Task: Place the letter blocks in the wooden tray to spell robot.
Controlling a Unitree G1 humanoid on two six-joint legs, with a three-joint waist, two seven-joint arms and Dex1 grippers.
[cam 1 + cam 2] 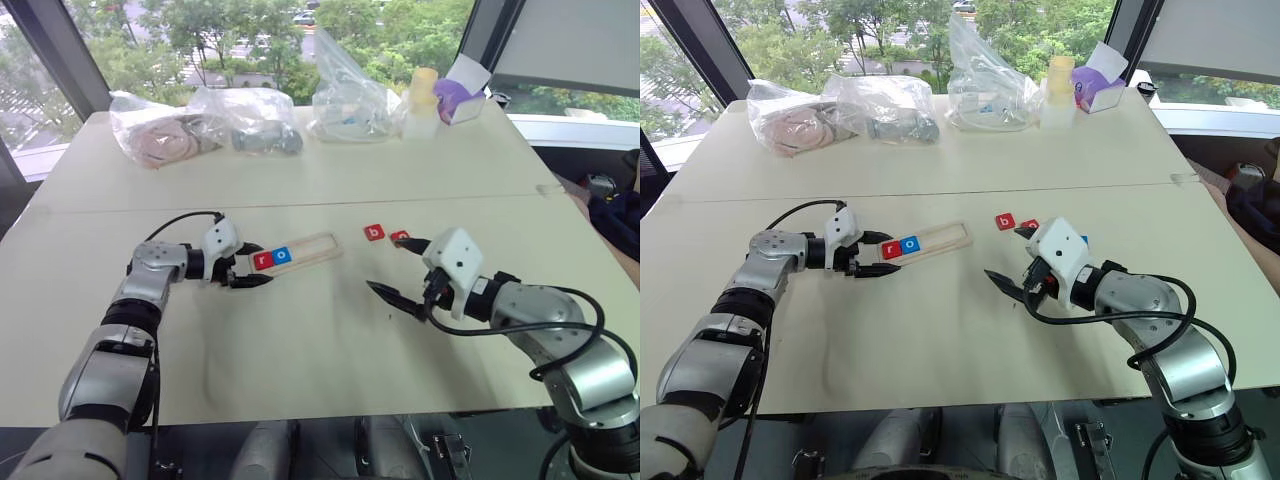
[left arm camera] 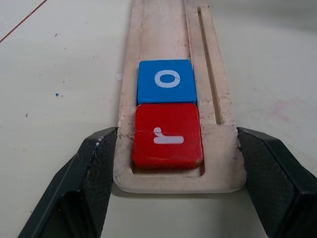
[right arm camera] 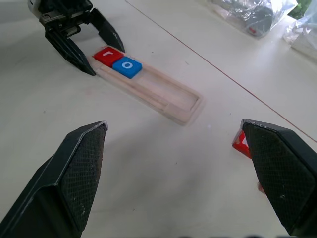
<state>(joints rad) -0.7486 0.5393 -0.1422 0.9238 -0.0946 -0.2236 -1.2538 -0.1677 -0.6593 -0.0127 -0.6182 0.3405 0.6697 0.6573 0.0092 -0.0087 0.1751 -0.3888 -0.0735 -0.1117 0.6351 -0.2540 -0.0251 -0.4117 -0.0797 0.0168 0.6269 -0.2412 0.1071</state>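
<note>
The right gripper [image 1: 400, 270], nearest the camera, hovers with its black fingers spread wide and empty, and as it goes for the red square tile [image 1: 374, 232] just beyond it could knock that tile away. Further over, the left gripper [image 2: 173, 163] is closing on the near end of the long pale-wood tray [image 2: 163, 29] — any twist would drag the tray and jolt the red "r" tile [image 2: 167, 135] and blue "o" tile [image 2: 167, 80] seated in its slot.
</note>
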